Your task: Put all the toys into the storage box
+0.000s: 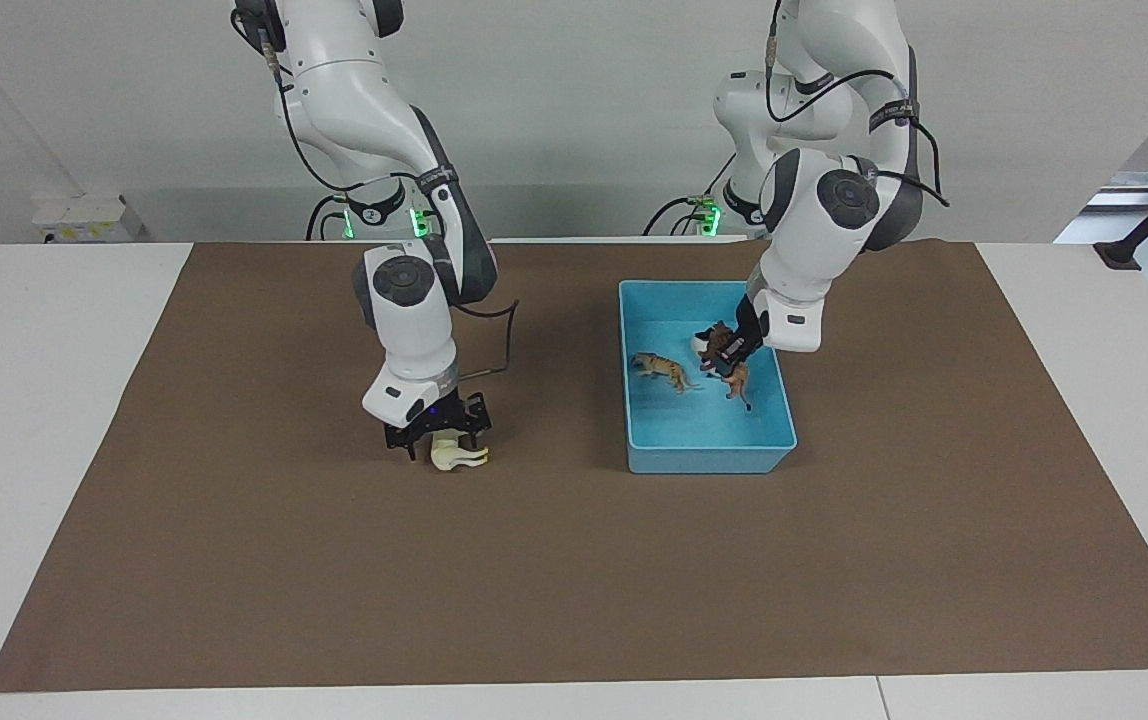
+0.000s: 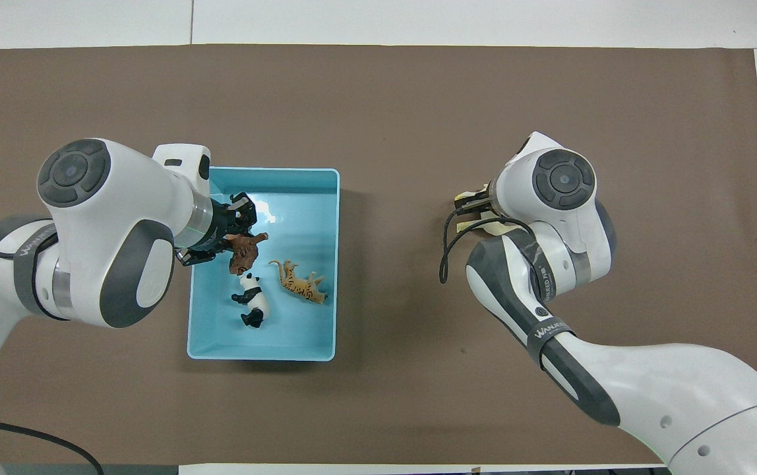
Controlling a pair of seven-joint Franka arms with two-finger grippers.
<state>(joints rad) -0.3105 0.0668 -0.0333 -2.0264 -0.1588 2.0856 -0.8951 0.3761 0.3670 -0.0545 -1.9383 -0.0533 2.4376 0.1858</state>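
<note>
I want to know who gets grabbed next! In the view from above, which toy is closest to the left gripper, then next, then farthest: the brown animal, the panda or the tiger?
From the left gripper:
1. Brown animal, right at its fingers, over the storage box.
2. Panda, lying in the box, nearer the robots.
3. Tiger, lying in the box, toward the right arm's end.

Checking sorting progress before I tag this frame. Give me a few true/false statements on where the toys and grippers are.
1. The tiger lies in the storage box. True.
2. The horse is already in the box. False: it is on the brown mat, toward the right arm's end of the table.
3. The left gripper is over the box, at the brown maned animal. True.
4. The panda is outside the box. False: it lies in the box beside the tiger.
5. The right gripper waits high above the table. False: it is down at the horse.
</note>
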